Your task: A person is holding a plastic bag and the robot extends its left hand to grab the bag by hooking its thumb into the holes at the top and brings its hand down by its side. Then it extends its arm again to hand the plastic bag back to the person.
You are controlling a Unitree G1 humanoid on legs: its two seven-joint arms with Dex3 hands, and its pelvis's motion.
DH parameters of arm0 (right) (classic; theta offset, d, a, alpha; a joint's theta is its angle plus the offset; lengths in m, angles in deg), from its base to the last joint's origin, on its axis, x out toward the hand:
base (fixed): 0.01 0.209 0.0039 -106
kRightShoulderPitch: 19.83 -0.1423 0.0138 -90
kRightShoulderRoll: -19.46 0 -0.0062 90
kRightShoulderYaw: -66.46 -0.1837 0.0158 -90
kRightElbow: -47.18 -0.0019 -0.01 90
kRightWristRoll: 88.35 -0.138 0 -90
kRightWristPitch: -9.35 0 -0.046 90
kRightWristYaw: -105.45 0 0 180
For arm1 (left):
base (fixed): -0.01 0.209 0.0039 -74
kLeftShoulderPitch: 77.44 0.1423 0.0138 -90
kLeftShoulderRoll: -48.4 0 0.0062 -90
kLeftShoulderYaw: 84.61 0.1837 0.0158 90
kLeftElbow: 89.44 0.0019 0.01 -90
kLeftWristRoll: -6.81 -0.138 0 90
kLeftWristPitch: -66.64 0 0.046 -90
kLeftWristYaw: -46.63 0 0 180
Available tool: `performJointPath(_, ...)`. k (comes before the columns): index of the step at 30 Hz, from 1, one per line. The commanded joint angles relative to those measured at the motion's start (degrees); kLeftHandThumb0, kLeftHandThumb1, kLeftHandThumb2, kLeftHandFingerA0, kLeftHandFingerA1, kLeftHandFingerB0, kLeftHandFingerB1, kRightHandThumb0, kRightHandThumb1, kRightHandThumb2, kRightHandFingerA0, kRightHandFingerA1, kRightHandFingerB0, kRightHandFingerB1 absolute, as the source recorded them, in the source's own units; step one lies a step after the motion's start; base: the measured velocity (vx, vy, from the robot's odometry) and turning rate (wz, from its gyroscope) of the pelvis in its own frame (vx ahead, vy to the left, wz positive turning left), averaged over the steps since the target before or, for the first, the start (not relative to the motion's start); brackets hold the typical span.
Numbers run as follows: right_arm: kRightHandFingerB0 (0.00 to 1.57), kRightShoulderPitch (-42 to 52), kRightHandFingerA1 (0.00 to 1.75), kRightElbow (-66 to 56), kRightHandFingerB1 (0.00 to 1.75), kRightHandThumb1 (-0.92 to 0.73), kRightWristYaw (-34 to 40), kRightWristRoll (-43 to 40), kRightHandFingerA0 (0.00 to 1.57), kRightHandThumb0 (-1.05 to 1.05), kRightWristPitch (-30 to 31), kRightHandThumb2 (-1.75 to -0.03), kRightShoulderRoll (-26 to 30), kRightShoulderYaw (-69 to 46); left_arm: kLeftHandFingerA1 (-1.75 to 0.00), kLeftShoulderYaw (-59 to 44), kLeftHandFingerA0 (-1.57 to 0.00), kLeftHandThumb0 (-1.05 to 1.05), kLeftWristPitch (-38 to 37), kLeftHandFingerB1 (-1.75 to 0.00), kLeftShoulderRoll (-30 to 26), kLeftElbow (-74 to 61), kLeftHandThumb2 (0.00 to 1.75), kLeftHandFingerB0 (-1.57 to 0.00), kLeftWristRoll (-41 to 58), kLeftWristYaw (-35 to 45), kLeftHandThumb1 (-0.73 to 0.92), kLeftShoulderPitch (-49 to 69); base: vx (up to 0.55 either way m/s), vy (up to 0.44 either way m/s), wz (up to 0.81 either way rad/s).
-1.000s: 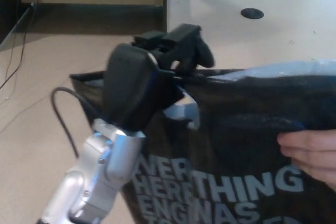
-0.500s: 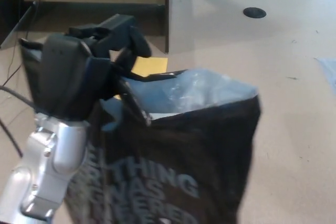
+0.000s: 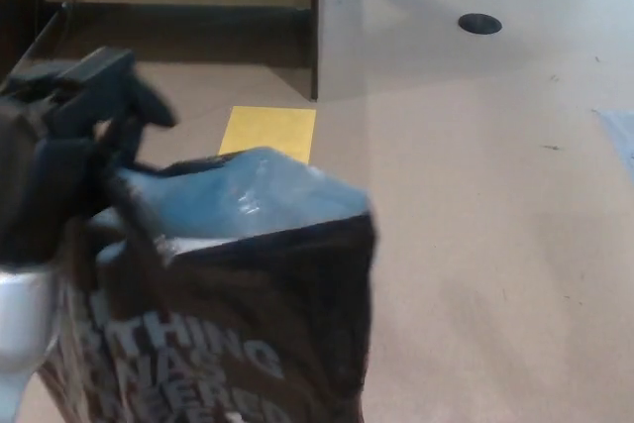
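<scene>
In your head view, the left hand (image 3: 59, 160) sits at the far left edge of the picture, its black fingers (image 3: 109, 86) curled over the top edge of the plastic bag (image 3: 228, 314) — it is holding the bag, which hangs from it with nothing else touching it. The bag is dark with pale block lettering on its side, and its mouth gapes open toward you, showing a bluish-white lining. It fills the lower left of the picture, above the tan floor (image 3: 475, 225). Beyond the bag, a yellow patch (image 3: 269, 132) lies on the floor, and farther off — upper right — a small dark disc (image 3: 479, 23). Your right hand does not show.
</scene>
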Motion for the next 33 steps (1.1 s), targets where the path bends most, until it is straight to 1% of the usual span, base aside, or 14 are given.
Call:
performJointPath(1, 0.56, 0.7, 0.46, 0.3, 0.39, -0.69, 0.1, 0.2, 0.71, -0.33, 0.4, -0.61, -0.1, 0.1, -1.71, -3.9, -0.95, 0.0, -6.7, -1.4, -1.7, -0.9, 1.08, -0.86, 4.5, -2.4, 0.53, 7.6, 0.0, 0.0, 0.0)
performJointPath(11, 0.57, 1.5, 0.48, 0.1, 0.4, -0.67, 0.5, -0.2, 0.75, -0.32, 0.3, -0.61, -0.6, -0.3, -1.72, -9.3, -0.84, 0.04, -16.2, -1.45, -2.6, 14.1, 1.06, -0.75, 5.4, -8.8, 0.53, 18.7, 0.0, 0.0, 0.0)
performJointPath(13, 0.56, 1.0, 0.48, 0.2, 0.39, -0.68, 0.6, 0.0, 0.75, -0.33, 0.4, -0.61, -0.7, -0.2, -1.69, -9.4, -1.05, 0.16, -17.9, -1.43, -2.1, 15.9, 1.26, -0.91, 5.4, -9.8, 0.34, 20.0, 0.0, 0.0, 0.0)
performJointPath(14, 0.57, 0.8, 0.46, 0.3, 0.39, -0.69, 0.9, 0.2, 0.75, -0.33, 0.3, -0.61, -0.7, 0.0, -1.72, -9.1, -0.91, 0.07, -18.5, -1.41, -1.4, 16.3, 1.12, -0.75, 5.0, -10.3, 0.49, 22.0, 0.0, 0.0, 0.0)
performJointPath(15, 0.58, 0.5, 0.45, 0.4, 0.38, -0.69, 0.9, 0.1, 0.73, -0.34, 0.4, -0.6, -0.8, -0.1, -1.35, -8.9, -1.22, 0.18, -19.4, -1.16, -1.1, 17.0, 1.1, -0.96, 4.6, -11.0, 0.45, 23.0, 0.0, 0.0, 0.0)
performJointPath(22, 0.58, -0.2, 0.48, -0.1, 0.4, -0.68, 0.8, -0.2, 0.76, -0.32, 0.1, -0.61, -0.6, -0.8, -1.4, -6.0, -1.26, 0.13, -26.1, -1.19, 1.2, 20.5, 1.11, -0.96, 0.9, -15.8, 0.47, 29.8, 0.0, 0.0, 0.0)
performJointPath(23, 0.57, -0.5, 0.47, -0.2, 0.4, -0.68, 0.7, -0.1, 0.75, -0.33, 0.3, -0.61, -0.5, -0.7, -1.71, -5.2, -0.99, 0.06, -26.6, -1.38, 1.7, 20.8, 1.15, -0.86, 0.7, -15.5, 0.51, 31.4, 0.0, 0.0, 0.0)
performJointPath(24, 0.57, -0.7, 0.48, -0.2, 0.4, -0.67, 0.6, -0.2, 0.75, -0.33, 0.5, -0.61, -0.6, -0.8, -1.37, -4.1, -1.23, 0.15, -26.3, -1.18, 1.8, 21.6, 1.09, -0.99, -1.8, -17.5, 0.45, 33.0, 0.0, 0.0, 0.0)
performJointPath(26, 0.57, -0.9, 0.48, -0.2, 0.4, -0.67, 0.3, -0.6, 0.75, -0.33, 1.0, -0.61, -0.9, -1.2, -1.68, -2.2, -0.87, 0.08, -26.3, -1.41, 1.2, 25.0, 1.09, -0.8, -6.4, -22.2, 0.53, 34.5, 0.0, 0.0, 0.0)
performJointPath(27, 0.57, -0.9, 0.46, -0.3, 0.39, -0.68, 0.2, -0.3, 0.74, -0.33, 1.0, -0.61, -0.8, -0.9, -1.68, -1.1, -0.88, 0.09, -26.1, -1.41, 0.4, 27.5, 1.06, -0.78, -7.7, -24.0, 0.53, 34.2, 0.0, 0.0, 0.0)
performJointPath(28, 0.57, -0.7, 0.47, -0.3, 0.4, -0.67, 0.3, -0.2, 0.74, -0.33, 0.8, -0.6, -0.8, -0.8, -1.35, -0.3, -1.19, 0.17, -25.9, -1.18, -0.2, 29.6, 1.07, -0.97, -8.5, -25.5, 0.48, 34.1, 0.0, 0.0, 0.0)
performJointPath(29, 0.57, -0.4, 0.47, -0.3, 0.4, -0.67, 0.5, -0.2, 0.74, -0.33, 0.5, -0.6, -0.8, -0.8, -1.35, 0.4, -1.19, 0.17, -25.8, -1.18, -0.6, 31.3, 1.07, -0.97, -9.1, -26.9, 0.48, 33.9, 0.0, 0.0, 0.0)
performJointPath(30, 0.57, -0.4, 0.48, -0.2, 0.4, -0.67, 0.1, -0.3, 0.75, -0.33, 0.2, -0.61, -0.6, -0.9, -1.68, 1.5, -0.88, 0.12, -24.2, -1.42, -1.5, 34.9, 0.95, -0.8, -10.4, -29.3, 0.56, 32.6, 0.0, 0.0, 0.0)
performJointPath(33, 0.58, -0.5, 0.49, -0.2, 0.4, -0.66, -0.1, -0.6, 0.75, -0.33, 0.2, -0.61, -0.4, -1.3, -1.68, 3.0, -0.83, 0.08, -23.3, -1.4, -3.1, 41.8, 0.82, -0.78, -9.7, -30.6, 0.64, 29.7, 0.0, 0.0, 0.0)
